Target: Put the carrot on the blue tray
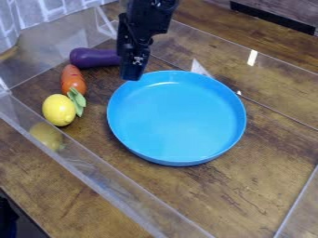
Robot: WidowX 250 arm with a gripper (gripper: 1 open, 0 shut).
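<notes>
The carrot (pixel 73 80) is an orange-red tapered toy with a green leafy end, lying on the wooden table at the left. To its right sits the large round blue tray (pixel 177 116), with nothing in it. My black gripper (pixel 130 67) hangs above the tray's far-left rim, right of the carrot and apart from it. Its jaws stand open with nothing between them.
A yellow lemon (pixel 58 110) lies just in front of the carrot. A purple eggplant (pixel 95 58) lies behind the carrot, partly hidden by my gripper. Clear plastic walls (pixel 74 153) edge the table at the left and front.
</notes>
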